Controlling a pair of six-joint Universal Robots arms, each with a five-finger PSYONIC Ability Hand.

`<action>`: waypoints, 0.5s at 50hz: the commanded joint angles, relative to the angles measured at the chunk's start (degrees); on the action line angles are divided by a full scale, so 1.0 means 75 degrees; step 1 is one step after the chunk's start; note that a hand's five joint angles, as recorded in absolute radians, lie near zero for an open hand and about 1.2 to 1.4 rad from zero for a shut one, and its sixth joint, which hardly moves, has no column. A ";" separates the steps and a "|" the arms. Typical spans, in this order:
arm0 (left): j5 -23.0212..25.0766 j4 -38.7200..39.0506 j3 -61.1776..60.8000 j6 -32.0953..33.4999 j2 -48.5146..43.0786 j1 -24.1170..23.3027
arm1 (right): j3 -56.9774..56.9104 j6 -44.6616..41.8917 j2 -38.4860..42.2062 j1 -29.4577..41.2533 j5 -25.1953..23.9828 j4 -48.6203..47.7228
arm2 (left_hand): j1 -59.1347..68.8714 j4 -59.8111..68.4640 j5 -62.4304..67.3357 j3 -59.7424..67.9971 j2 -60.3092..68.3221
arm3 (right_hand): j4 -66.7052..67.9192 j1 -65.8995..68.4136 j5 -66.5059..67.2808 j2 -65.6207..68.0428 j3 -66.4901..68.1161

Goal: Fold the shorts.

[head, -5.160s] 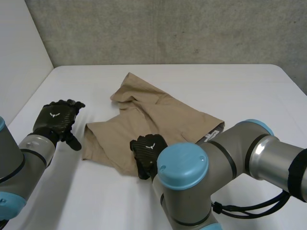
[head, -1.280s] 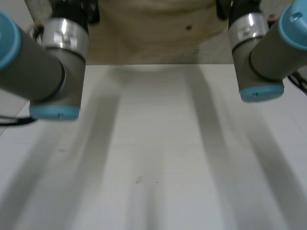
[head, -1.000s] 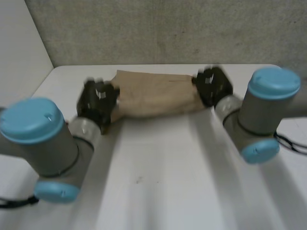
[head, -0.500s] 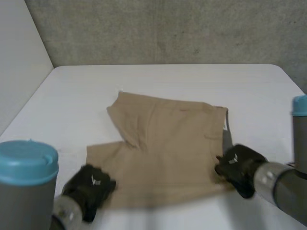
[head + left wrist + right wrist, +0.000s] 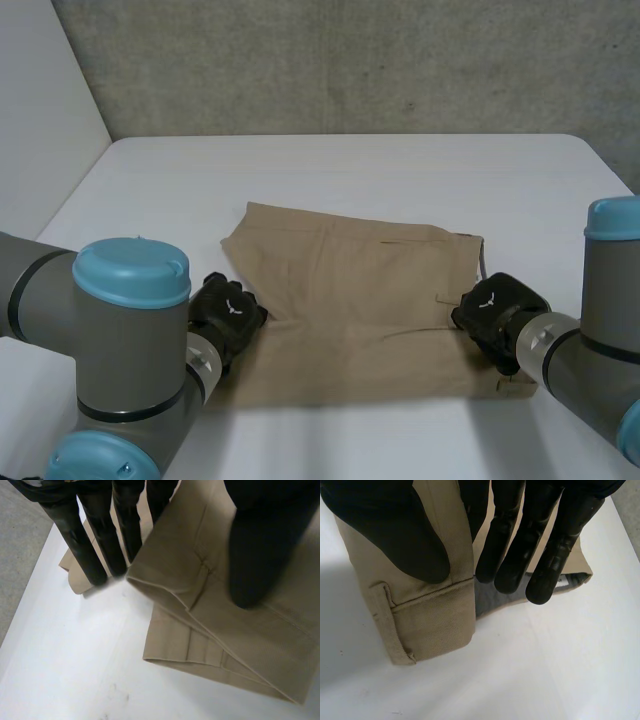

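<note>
**Q:** Where are the shorts?

**A:** The tan shorts point(image 5: 350, 300) lie flat near the middle of the white table point(image 5: 330, 160). Their long axis runs left to right. The waistband is at the right end and the two leg hems are at the left end.

**Q:** And the hands?

**A:** Both are about midway between the near and far edges of the cloth, one at each end. The left hand point(image 5: 228, 318) is about midway along the left end, on the leg hem point(image 5: 165, 587). In the left wrist view its thumb point(image 5: 255, 550) presses on top of the hem and its straight fingers point(image 5: 87, 545) are by the edge of that raised layer, with the hand partly open. A lower layer of cloth rests on the table beneath it. The right hand point(image 5: 493, 312) is about midway along the right end, on the waistband point(image 5: 435, 610). In the right wrist view its thumb point(image 5: 395, 530) sits on the outer face and its fingers point(image 5: 510, 540) lie against the grey inner side, which is a pinch.

**Q:** Which way does the cloth lie from them?

**A:** It lies between the hands and reaches to both the far and near side of them. Each hand is the nearer one to its own end, so the arms do not cross. I judge the next fold depends on carrying the near edge over toward the far edge. Both hands would need to move evenly so the left-to-right axis stays straight and the near leg lands on the far leg.
</note>
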 commanded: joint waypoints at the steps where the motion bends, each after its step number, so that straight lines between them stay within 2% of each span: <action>1: 0.0051 0.0054 -0.0122 0.0015 0.0619 0.0024 | 0.0578 0.0037 -0.0116 -0.0031 -0.0037 -0.0270 | -0.0774 -0.1210 -0.1247 -0.1279 -0.1232 | 0.1565 0.3211 0.1689 0.1686 0.1672; 7: 0.0144 0.0135 0.0065 0.0027 0.1182 0.0188 | 0.1105 -0.0057 -0.0607 0.0004 -0.0049 -0.0329 | -0.0819 -0.1255 -0.1292 -0.1324 -0.1277 | 0.1565 0.3211 0.1689 0.1686 0.1672; 11: 0.0588 0.0557 0.0358 0.0015 0.1299 0.0667 | 0.1608 -0.0092 -0.1251 0.0016 -0.0364 -0.0446 | -0.0819 -0.1255 -0.1293 -0.1325 -0.1277 | 0.1565 0.3211 0.1689 0.1686 0.1672; 15: 0.1467 0.1084 0.0628 -0.0008 0.1136 0.1114 | 0.2030 -0.0197 -0.2023 0.0039 -0.0903 -0.0761 | -0.0752 -0.1188 -0.1225 -0.1257 -0.1210 | 0.1565 0.3211 0.1689 0.1686 0.1672; 16: 0.1817 0.1259 0.0779 -0.0031 0.0869 0.1183 | 0.2101 -0.0232 -0.2177 0.0016 -0.0974 -0.0844 | -0.0707 -0.1143 -0.1181 -0.1213 -0.1165 | 0.1565 0.3211 0.1689 0.1686 0.1672; 20: 0.2416 0.1576 0.1248 -0.0032 -0.0045 0.1278 | 0.2429 -0.0466 -0.2752 0.0016 -0.1092 -0.1126 | -0.0528 -0.0964 -0.1001 -0.1033 -0.0986 | 0.1565 0.3211 0.1689 0.1686 0.1672; 25: 0.2734 0.1589 0.2150 -0.0043 -0.1136 0.1372 | 0.2629 -0.0818 -0.2917 0.0016 -0.1069 -0.1185 | -0.0259 -0.0694 -0.0732 -0.0764 -0.0716 | 0.1565 0.3211 0.1689 0.1686 0.1672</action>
